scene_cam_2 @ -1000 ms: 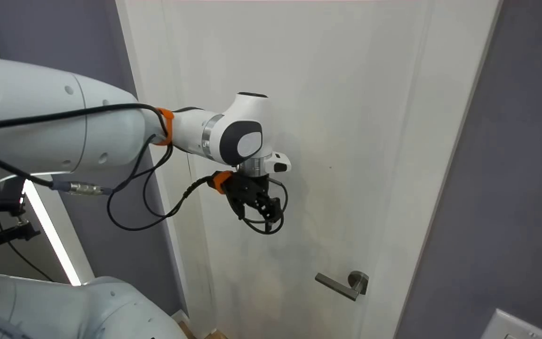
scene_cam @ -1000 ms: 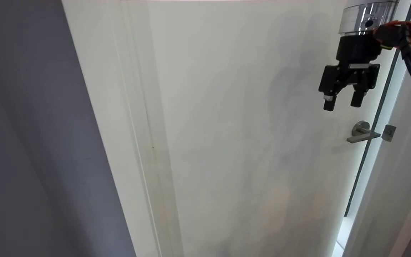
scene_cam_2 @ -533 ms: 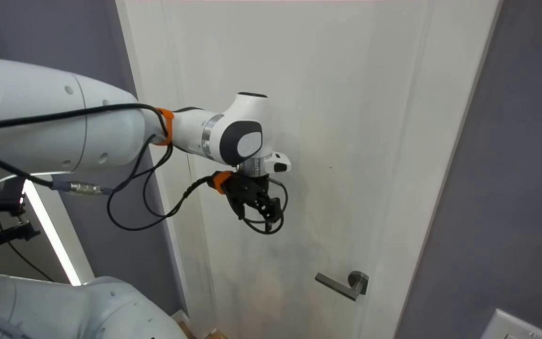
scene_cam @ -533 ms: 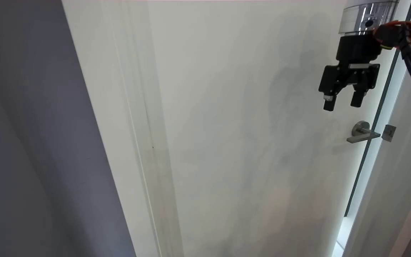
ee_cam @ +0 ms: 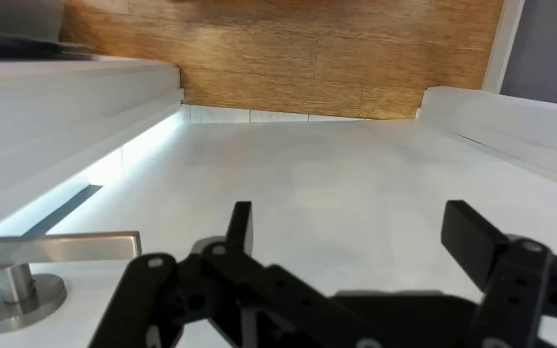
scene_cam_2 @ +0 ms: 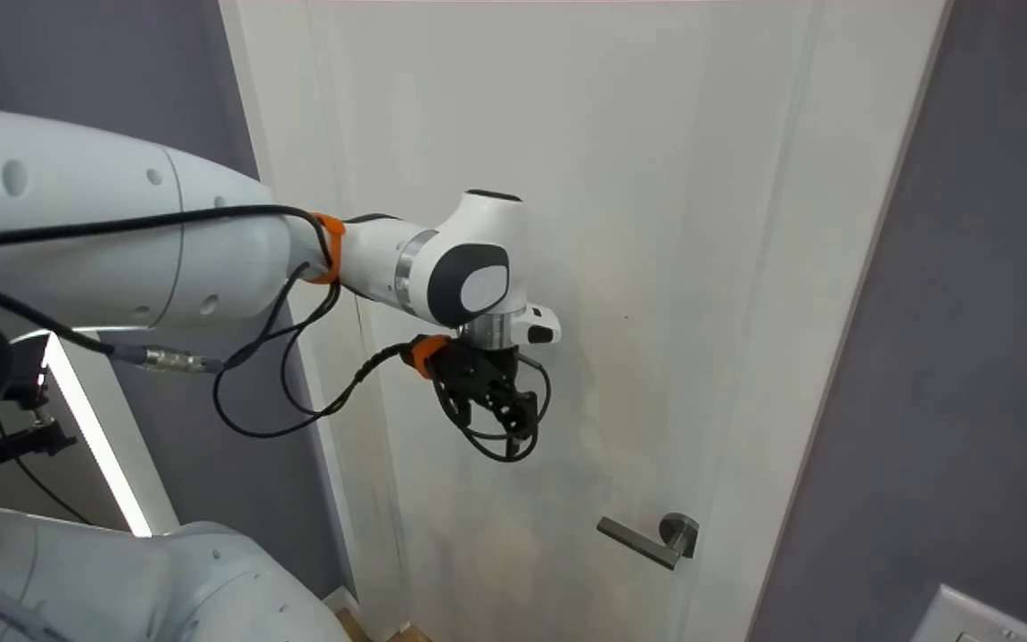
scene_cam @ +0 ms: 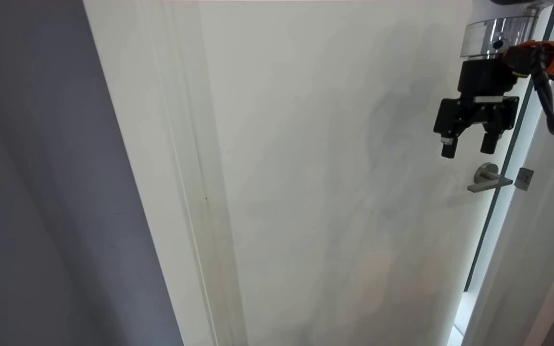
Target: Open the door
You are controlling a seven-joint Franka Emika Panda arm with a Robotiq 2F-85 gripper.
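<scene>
The white flat door (scene_cam: 306,168) stands upright and shows in both exterior views (scene_cam_2: 629,223) and in the wrist view (ee_cam: 317,169). A bright strip runs between its handle-side edge and the frame. The silver lever handle (scene_cam: 490,184) points level; it also shows in an exterior view (scene_cam_2: 638,541) and at the left of the wrist view (ee_cam: 75,247). My black gripper (scene_cam: 468,148) points down in front of the door, above the handle and apart from it. In the wrist view the gripper (ee_cam: 348,217) has its fingers wide apart with nothing between them; the handle lies left of them.
The white frame (scene_cam: 546,192) with a metal strike plate (scene_cam: 524,179) stands beside the handle. Loose cables (scene_cam_2: 299,419) hang from the arm. A grey wall (scene_cam_2: 941,357) with a white switch plate (scene_cam_2: 968,620) is at the right. Wooden floor (ee_cam: 283,53) lies below.
The arm and gripper have moved down a little and slightly to the right in both exterior views since half a second ago. The door and the handle have not moved.
</scene>
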